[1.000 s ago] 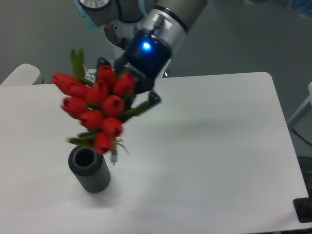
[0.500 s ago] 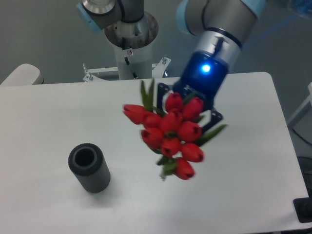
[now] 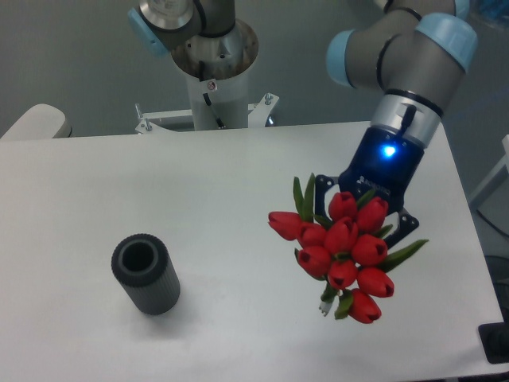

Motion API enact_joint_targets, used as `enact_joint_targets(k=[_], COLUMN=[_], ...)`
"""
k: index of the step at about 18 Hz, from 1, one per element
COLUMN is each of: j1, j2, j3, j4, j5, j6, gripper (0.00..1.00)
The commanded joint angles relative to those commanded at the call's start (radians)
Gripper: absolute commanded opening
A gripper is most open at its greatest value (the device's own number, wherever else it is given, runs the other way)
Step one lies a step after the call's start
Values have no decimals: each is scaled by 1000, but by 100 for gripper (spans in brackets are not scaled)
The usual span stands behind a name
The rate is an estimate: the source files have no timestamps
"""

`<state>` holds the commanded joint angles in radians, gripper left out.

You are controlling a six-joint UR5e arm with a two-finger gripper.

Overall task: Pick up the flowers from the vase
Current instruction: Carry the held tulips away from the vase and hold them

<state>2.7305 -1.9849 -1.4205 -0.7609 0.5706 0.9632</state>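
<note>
You see the flowers [image 3: 343,256] hanging near you on the right side, up above the table [image 3: 238,207]. The red buds sit just in front of the claw [image 3: 364,208] and hide most of it. The claw is clamped on the bunch from behind. Over on the left, well apart from the flowers, the vase [image 3: 145,274] stands with its round mouth showing. Farther back, a blue light glows on the arm [image 3: 398,111].

One bunch of flowers [image 3: 343,255] with about nine red buds, and one vase [image 3: 145,274].
</note>
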Motion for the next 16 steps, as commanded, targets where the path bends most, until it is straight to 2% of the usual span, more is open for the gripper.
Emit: enact_joint_targets(k=[4,16], j1=[5,0], j2=[-2,-2], j3=[-17,-29], j4=[0,-2], j5=[15,43], j6=[55,81], gripper=[40,40])
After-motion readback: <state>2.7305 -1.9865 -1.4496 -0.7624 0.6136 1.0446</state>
